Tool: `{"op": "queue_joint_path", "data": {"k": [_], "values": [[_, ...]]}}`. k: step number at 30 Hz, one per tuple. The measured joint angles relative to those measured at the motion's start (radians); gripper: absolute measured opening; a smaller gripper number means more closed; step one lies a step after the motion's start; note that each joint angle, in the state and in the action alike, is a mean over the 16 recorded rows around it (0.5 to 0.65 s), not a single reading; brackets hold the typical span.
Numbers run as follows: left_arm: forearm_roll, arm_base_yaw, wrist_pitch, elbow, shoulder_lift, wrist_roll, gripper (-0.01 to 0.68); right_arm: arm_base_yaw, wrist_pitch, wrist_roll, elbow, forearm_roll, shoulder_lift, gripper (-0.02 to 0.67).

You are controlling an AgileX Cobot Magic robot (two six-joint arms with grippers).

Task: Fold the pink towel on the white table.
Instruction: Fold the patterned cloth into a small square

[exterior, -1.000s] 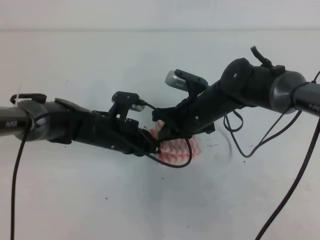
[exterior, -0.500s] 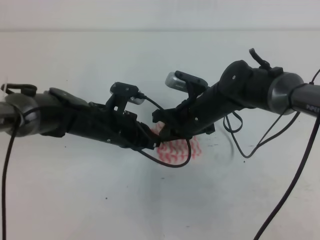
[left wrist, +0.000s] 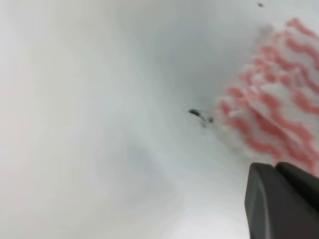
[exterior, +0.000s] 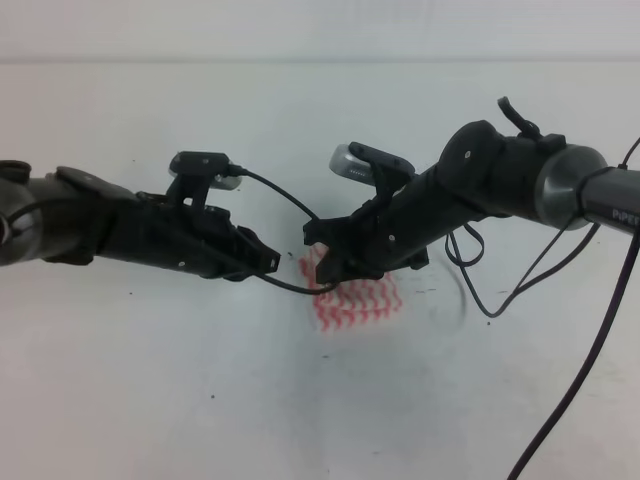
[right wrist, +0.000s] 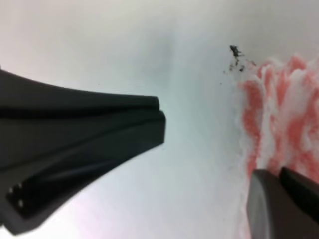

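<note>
Centrally in the high view, the pink towel (exterior: 355,297) lies bunched on the white counter (exterior: 200,400). The right claw (exterior: 318,262) sits over its upper-left edge, jaws apart, nothing between them. The left claw (exterior: 268,260) is off the cloth to the left; its state cannot be told. Folding looks mid-step; next calls for pinching an edge. No containers appear.

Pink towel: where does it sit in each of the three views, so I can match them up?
Exterior high: pink towel just right of centre, under the right arm.
Left wrist: towel at the right edge, upper half.
Right wrist: towel at the right edge.
Shared landmark: dark speck beside the towel.
</note>
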Motion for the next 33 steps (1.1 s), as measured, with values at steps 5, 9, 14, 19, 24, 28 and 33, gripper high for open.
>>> {"op": "queue_joint_path", "data": {"k": [5, 9, 14, 19, 24, 28, 33], "values": [[-0.001, 0.01, -0.014, 0.0, 0.0, -0.011, -0.006, 0.001, 0.001, 0.0, 0.0, 0.002, 0.002, -0.017], [-0.001, 0.011, -0.018, 0.0, 0.0, -0.012, -0.006, 0.003, 0.001, -0.001, 0.0, 0.003, 0.002, -0.011], [-0.001, 0.011, -0.018, 0.0, 0.0, -0.011, -0.006, 0.006, 0.005, 0.0, 0.0, 0.003, 0.002, 0.029], [-0.003, 0.011, -0.017, 0.0, 0.0, -0.011, -0.006, 0.009, 0.01, 0.0, 0.0, 0.004, 0.001, 0.102], [-0.003, 0.011, -0.015, 0.0, 0.0, -0.011, -0.006, 0.009, 0.015, 0.001, 0.0, 0.003, 0.001, 0.175], [-0.004, 0.011, -0.013, 0.0, 0.0, -0.01, -0.006, 0.007, 0.019, 0.001, 0.0, 0.001, 0.001, 0.213], [-0.004, 0.011, -0.012, 0.0, 0.0, -0.01, -0.006, 0.002, 0.033, 0.001, 0.0, 0.0, 0.001, 0.184]]}}
